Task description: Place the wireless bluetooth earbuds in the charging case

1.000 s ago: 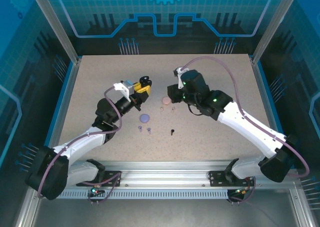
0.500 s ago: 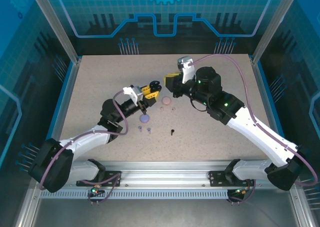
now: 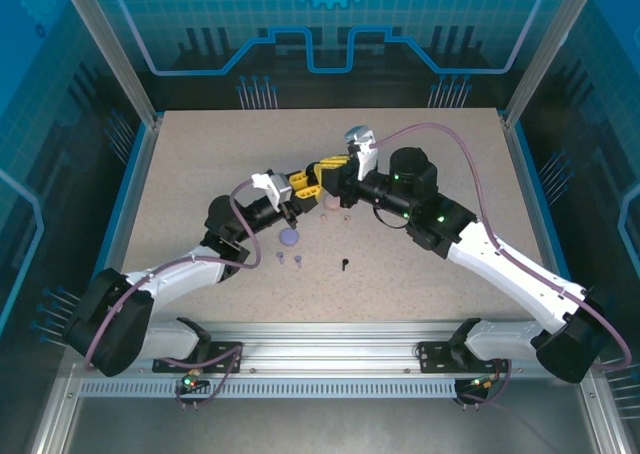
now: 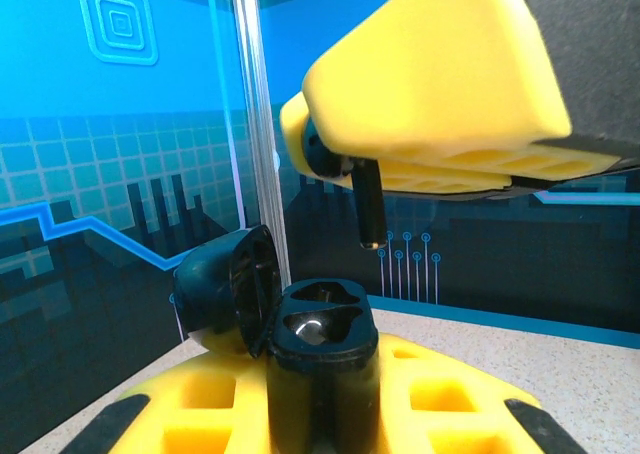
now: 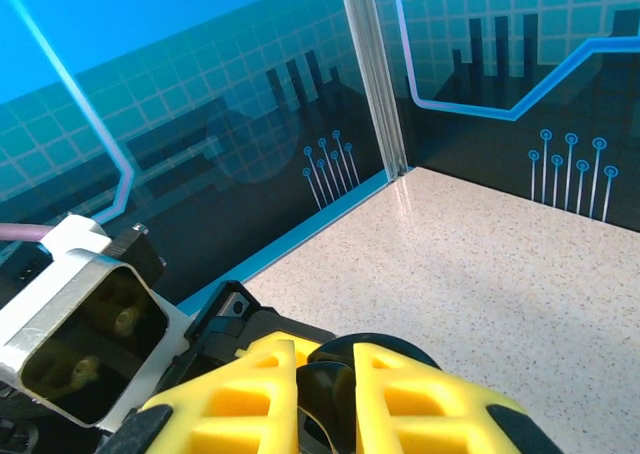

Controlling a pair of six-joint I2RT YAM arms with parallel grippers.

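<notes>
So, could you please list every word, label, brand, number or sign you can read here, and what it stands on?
No readable text anywhere.
Enclosure walls: graphics alone (gear outline, circuit lines, grid), no words.
Open black charging case, pink case, lilac case: no label or brand visible.
Loose black earbud on the table: too small to tell.
</notes>
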